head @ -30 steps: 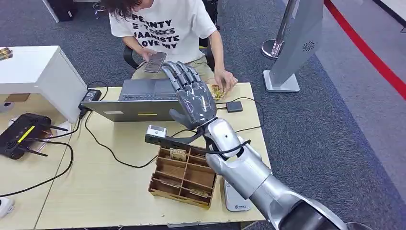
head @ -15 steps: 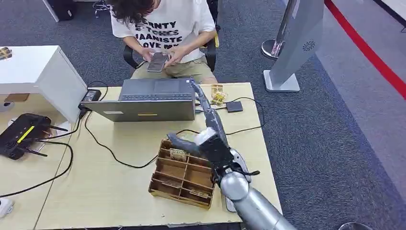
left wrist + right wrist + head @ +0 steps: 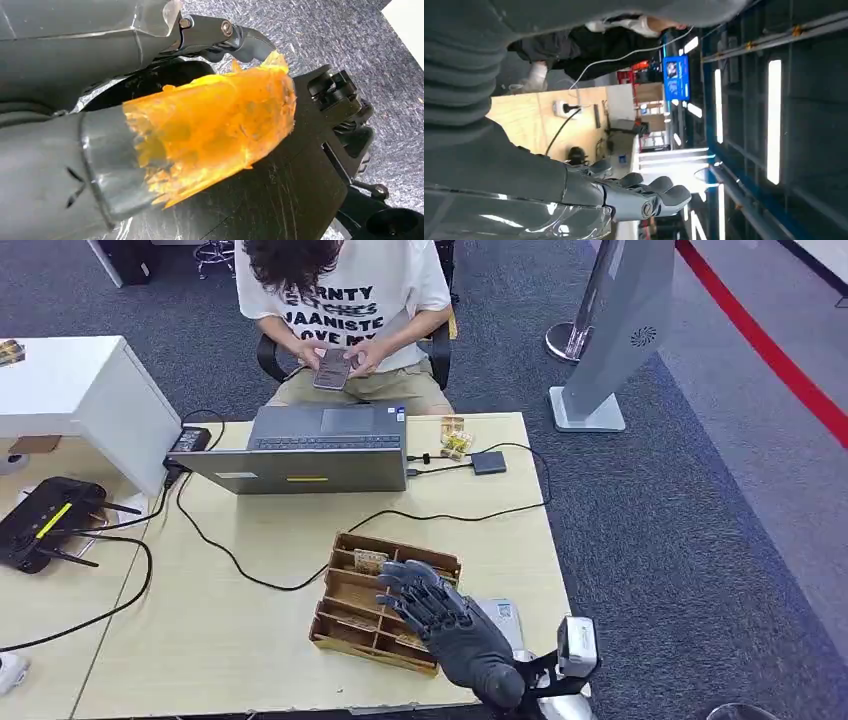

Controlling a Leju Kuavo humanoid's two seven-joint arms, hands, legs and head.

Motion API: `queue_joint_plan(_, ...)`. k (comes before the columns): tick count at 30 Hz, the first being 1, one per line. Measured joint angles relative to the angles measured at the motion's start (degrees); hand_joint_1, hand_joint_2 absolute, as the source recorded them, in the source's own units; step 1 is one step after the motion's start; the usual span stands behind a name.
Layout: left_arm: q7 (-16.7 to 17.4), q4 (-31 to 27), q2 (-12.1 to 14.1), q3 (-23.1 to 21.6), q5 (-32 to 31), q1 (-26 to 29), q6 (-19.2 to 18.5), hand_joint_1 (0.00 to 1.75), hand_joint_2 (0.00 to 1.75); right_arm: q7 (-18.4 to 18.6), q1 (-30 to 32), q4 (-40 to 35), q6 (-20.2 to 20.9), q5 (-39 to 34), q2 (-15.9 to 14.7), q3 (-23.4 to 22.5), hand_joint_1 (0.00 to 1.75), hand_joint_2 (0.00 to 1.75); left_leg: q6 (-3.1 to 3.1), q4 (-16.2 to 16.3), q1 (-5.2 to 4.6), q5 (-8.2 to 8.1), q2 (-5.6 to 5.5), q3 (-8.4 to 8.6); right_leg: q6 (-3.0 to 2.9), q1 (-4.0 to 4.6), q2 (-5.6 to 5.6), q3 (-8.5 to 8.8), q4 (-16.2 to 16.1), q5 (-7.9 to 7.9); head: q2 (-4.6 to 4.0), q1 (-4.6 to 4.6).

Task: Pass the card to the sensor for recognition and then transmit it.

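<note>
- We see a light wooden table [image 3: 250, 640] filling the lower left of the head view, with grey carpet around it.
- A person [image 3: 345, 290] sits at its far edge, holding a phone [image 3: 332, 368] in both hands.
- A grey floor stand [image 3: 625, 330] rises from the carpet, well apart from the table's far right corner.
- A white cabinet [image 3: 80, 390] stands at the table's far left.
- A grey laptop [image 3: 300, 465] lies on the far half of the table, in front of the person, with cables running from both its sides.
- A wooden box [image 3: 350, 615] with many compartments sits near the front edge, towards the right.
- The right hand [image 3: 450, 625] hovers over the box's near right corner. We see it released: its dark fingers [image 3: 644, 192] are spread and nothing lies between them.
- The left hand [image 3: 100, 165] appears in the left wrist view, its thick thumb wrapped in torn orange film. We cannot tell whether it is released, clenched or grasping.
- A black router [image 3: 45, 520] with antennas rests at the left edge.
- A white flat device [image 3: 503, 612] lies just beside the box's right side, partly hidden by the right hand.
- A small dark square module [image 3: 489, 462] lies near the far right corner, wired to the laptop.
- The card [image 3: 371, 562] rests in a far-row compartment of the box, near the right hand's fingertips but not touched by them.
</note>
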Motion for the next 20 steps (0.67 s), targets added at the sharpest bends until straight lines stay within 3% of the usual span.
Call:
queue_joint_plan(10,-0.2,0.0,-0.1,0.0,0.3,0.0,-0.1,0.00,0.00,-1.5,-2.1,-7.2,1.1,-0.8,-0.1,0.8,0.00,0.00,-0.02,0.0,0.00,0.05,-0.02,0.02,0.00,0.00,-0.02,0.04,0.0,0.00,0.00,0.02)
queue_joint_plan(20,-0.5,0.0,-0.1,0.1,0.7,0.0,0.4,0.00,0.00,-3.5,-0.6,-6.5,3.5,0.0,-0.7,2.4,0.00,0.00,-0.01,0.0,0.00,0.05,-0.01,0.01,0.00,0.00,-0.01,0.03,0.0,0.00,0.00,0.02)
